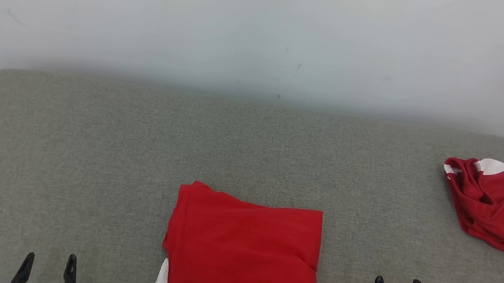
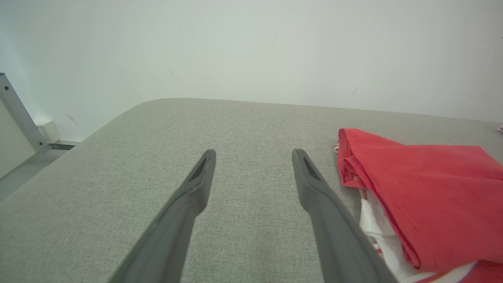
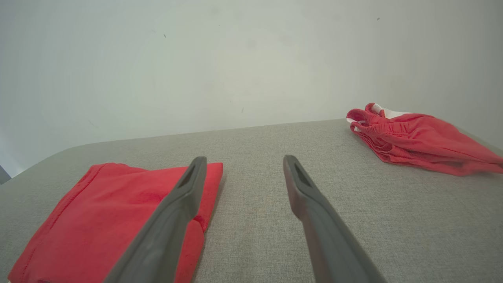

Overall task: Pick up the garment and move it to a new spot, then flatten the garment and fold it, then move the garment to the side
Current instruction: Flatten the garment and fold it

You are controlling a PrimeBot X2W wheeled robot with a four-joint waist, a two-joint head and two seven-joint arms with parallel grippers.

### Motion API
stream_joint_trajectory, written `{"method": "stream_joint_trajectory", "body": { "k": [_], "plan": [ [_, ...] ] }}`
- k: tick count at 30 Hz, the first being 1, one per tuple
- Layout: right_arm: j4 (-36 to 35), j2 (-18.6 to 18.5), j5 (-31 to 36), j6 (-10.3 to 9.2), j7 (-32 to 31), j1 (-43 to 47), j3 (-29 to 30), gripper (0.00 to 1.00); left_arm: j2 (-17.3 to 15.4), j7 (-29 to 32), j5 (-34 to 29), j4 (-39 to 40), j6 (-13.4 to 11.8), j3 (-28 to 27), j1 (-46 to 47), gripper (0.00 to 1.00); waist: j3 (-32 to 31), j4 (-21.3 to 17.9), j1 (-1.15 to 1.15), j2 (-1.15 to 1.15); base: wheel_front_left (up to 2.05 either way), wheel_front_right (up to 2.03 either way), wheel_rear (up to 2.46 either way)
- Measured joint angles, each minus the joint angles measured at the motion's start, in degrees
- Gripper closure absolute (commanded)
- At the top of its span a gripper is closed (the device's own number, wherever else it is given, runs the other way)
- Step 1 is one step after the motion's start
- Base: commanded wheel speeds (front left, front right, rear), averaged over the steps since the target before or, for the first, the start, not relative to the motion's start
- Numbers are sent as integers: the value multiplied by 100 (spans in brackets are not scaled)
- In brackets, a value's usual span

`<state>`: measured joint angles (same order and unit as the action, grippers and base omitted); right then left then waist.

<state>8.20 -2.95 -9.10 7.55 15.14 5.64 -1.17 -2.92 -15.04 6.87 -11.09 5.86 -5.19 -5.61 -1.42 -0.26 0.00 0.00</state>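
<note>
A pale, lightly scuffed wall (image 1: 251, 23) rises behind the grey fabric-covered worktop (image 1: 75, 158), which has rounded far corners. At the worktop's far right lies a crumpled red garment with a white panel and a gathered elastic edge (image 1: 502, 209), well apart from everything else. In the left wrist view a slanted grey metal bar (image 2: 17, 114) and a small white box (image 2: 49, 131) sit off the worktop's left end, low by the wall. Nothing lies between either gripper and the cloth at the centre.

The left gripper (image 1: 50, 257) shows at the lower left of the head view, its two dark fingers spread apart and empty, above bare fabric. The right gripper (image 1: 398, 282) reaches a little further forward at the lower right, jaws likewise wide and holding nothing. Both point toward the wall.

The folded red fabric garment (image 1: 243, 253) rests flat at the near middle of the worktop, between the two grippers and touching neither. It forms a roughly square, layered packet with soft creases on top. White cloth with red stripes peeks out at its near left corner.
</note>
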Motion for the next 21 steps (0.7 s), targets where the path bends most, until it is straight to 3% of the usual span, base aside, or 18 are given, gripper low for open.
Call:
{"method": "stream_joint_trajectory", "body": {
  "k": [21],
  "plan": [
    [47, 0, -7, 0, 0, 2, -8, 0, 0, 0, -7, -3, -15, -20, -2, 0, -19, -15, 0, 0, 0, 0, 0]
  ]
}}
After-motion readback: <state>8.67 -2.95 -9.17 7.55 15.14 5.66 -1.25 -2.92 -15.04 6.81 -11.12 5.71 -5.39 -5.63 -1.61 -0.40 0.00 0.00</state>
